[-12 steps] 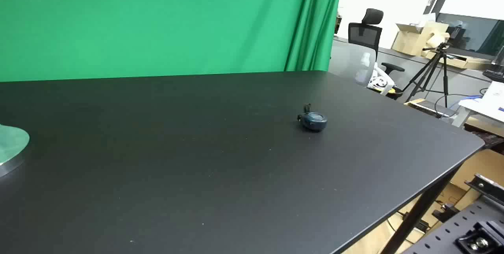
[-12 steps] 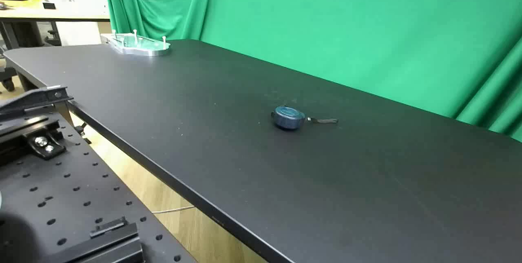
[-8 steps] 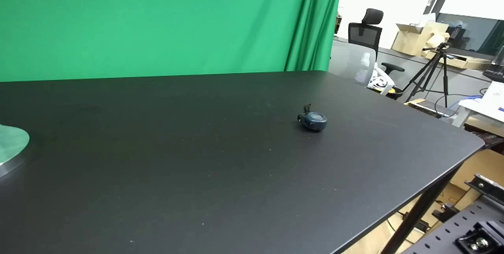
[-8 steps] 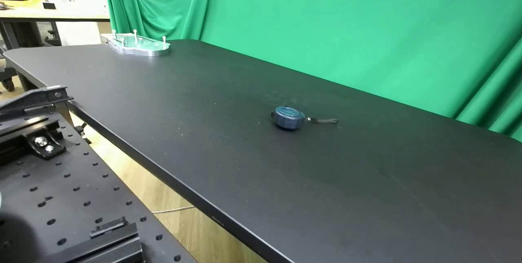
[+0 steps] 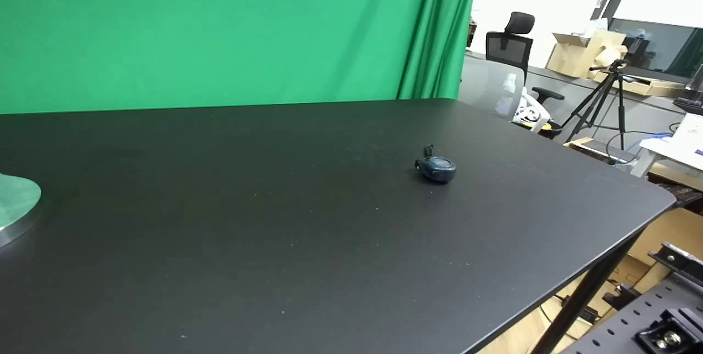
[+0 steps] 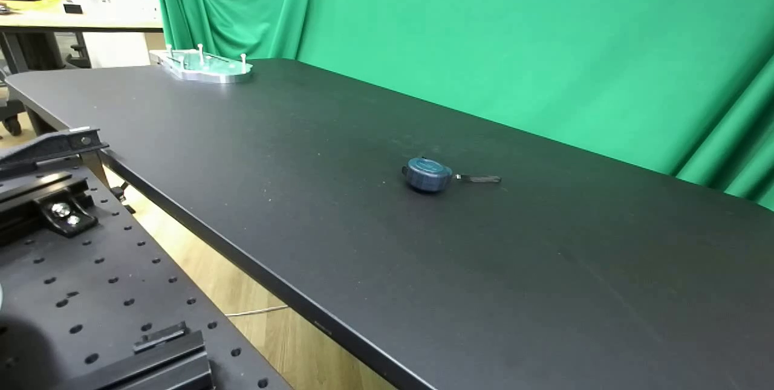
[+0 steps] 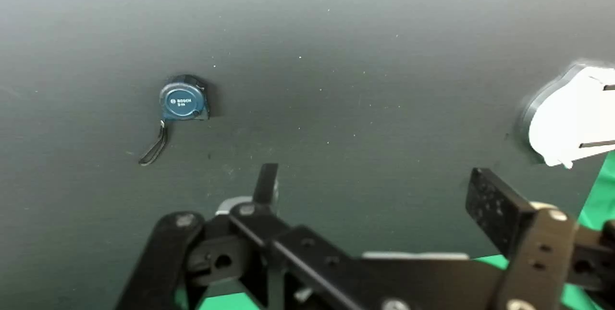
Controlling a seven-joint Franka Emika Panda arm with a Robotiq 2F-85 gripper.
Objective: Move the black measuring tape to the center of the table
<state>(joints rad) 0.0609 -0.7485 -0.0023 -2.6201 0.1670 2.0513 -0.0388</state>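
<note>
Blue measuring tape [image 7: 183, 101] apart from the gaping gripper [image 7: 376, 182], pale object [image 7: 571, 117] partly cut off

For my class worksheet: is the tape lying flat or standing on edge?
Flat: in the wrist view the tape shows its round face, and both exterior views have that face uppermost.

Plastic-looking measuring tape [image 6: 429, 175], smooth matt table [image 6: 338, 227], cloth curtain [image 6: 514, 39]; wood-grain floor [image 6: 290, 338]

In both exterior views, no visible change from a moment earlier.
</note>
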